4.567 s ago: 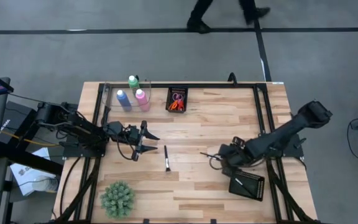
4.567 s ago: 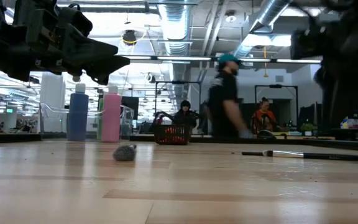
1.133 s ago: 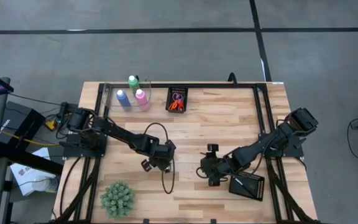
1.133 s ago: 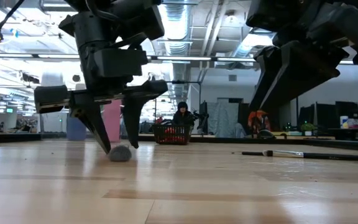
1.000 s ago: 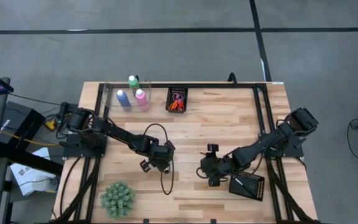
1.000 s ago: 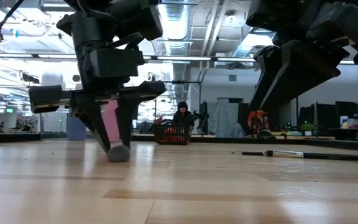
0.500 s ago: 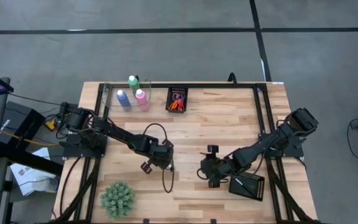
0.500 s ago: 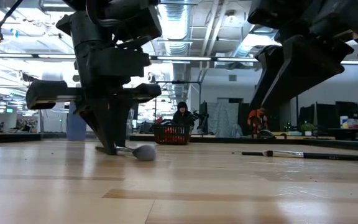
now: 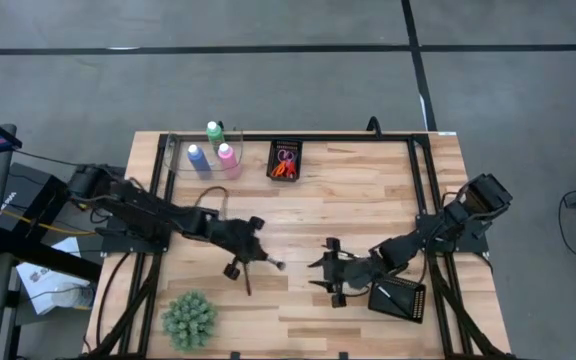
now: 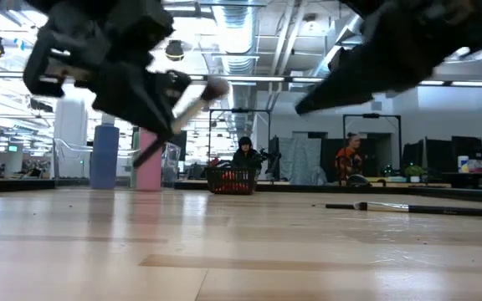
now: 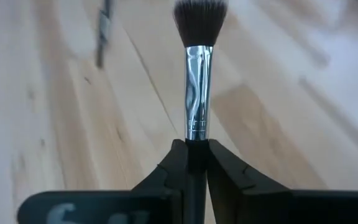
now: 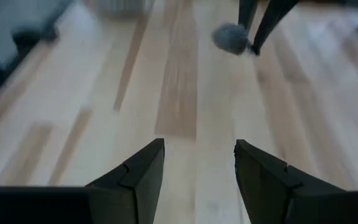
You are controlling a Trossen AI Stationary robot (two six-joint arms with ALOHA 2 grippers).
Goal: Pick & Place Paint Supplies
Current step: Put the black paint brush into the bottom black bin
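Observation:
My left gripper [image 9: 263,261] is shut on a dark-handled brush [image 10: 192,99] with a silver ferrule and a grey head, held above the middle of the table. My right gripper [image 12: 197,165] hovers open over bare wood right of the middle, with nothing between its fingers. A second thin brush [image 10: 417,208] lies flat on the table. The green [image 9: 215,131], blue [image 9: 198,159] and pink [image 9: 228,157] bottles stand upright at the far left. The scissors [image 9: 285,163] lie in a black mesh tray. My left gripper pinches the brush between its two fingers on the dark handle just behind the silver ferrule [image 11: 196,144]. The fingers lie along the brush, and the ferrule and head [image 11: 199,18] stick out ahead of them. The brush is lifted clear of the table, tilted with its head up.
A spiky green plant [image 9: 189,318] sits at the near left. A black mesh tray [image 9: 398,298] lies at the near right, beside my right gripper. The bottles stand inside a clear holder [image 9: 173,150]. Bare wood lies between the two grippers.
My left gripper has shut on the brush, then risen and tipped up, rolling as it went. The brush, whose head lay on the table, is now lifted clear with its head swung up. My right gripper has tipped from pointing steeply down to nearer level, staying open.

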